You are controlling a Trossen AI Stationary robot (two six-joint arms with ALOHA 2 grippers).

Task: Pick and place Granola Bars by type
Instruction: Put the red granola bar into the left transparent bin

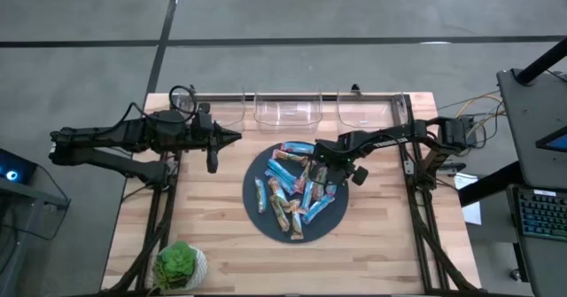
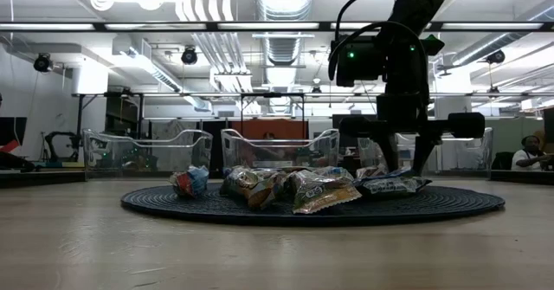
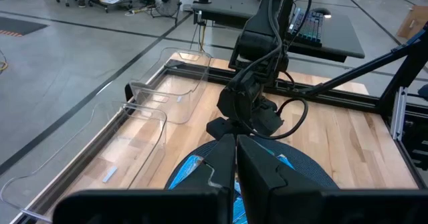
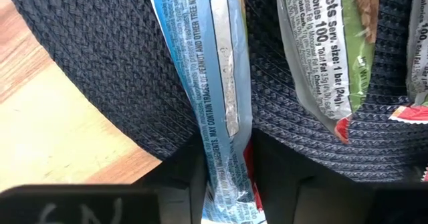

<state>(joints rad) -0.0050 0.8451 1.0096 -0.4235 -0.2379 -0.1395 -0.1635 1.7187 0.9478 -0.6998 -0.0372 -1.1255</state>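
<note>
Several granola bars (image 1: 291, 191) in blue, blue-and-red and brown-tan wrappers lie heaped on a dark round woven mat (image 1: 252, 201); the low view shows the bars (image 2: 286, 186) from the side. My right gripper (image 1: 319, 180) reaches down onto the heap's right side and is closing on a light-blue bar (image 4: 221, 83). My left gripper (image 1: 235, 137) hovers left of the mat, fingers shut (image 3: 236, 174), touching nothing. My right gripper (image 4: 226, 177) is about to pinch the light-blue bar by one end (image 4: 224, 158) between its two fingers (image 4: 180, 174), coming from above and pointing down. The bar's other end stretches away over the mat (image 4: 80, 63).
Three clear plastic bins (image 1: 287, 109) stand in a row along the table's far edge. A small potted plant (image 1: 180, 264) sits at the near left corner. Bare wood lies near and left of the mat. A green-edged bar (image 4: 321, 57) lies right beside the light-blue one.
</note>
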